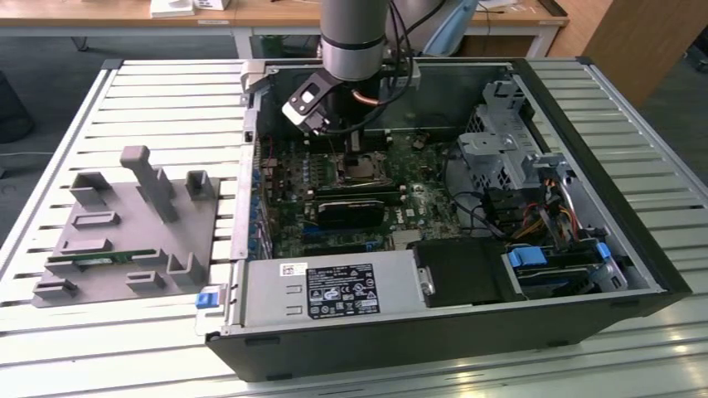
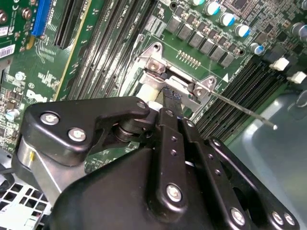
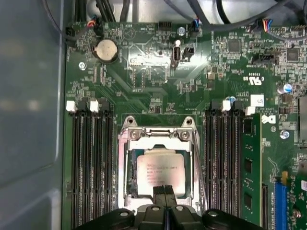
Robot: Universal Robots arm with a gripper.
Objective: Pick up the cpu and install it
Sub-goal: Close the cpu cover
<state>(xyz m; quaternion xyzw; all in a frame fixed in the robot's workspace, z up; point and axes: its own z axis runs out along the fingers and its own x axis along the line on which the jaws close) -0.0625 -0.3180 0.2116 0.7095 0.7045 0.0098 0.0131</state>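
On a slatted white table (image 1: 166, 91), open computer case (image 1: 420, 340), wooden desks (image 1: 277, 15) behind, gripper (image 3: 165, 190) clenched over socketed cpu (image 3: 160, 170)

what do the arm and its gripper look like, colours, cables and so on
The arm is a silver-grey cylinder with a black band, black cables running down beside it and a black-and-white box near the wrist. The gripper is matte black: flat linkage bars joined by silver screws, ending in two narrow black fingers.
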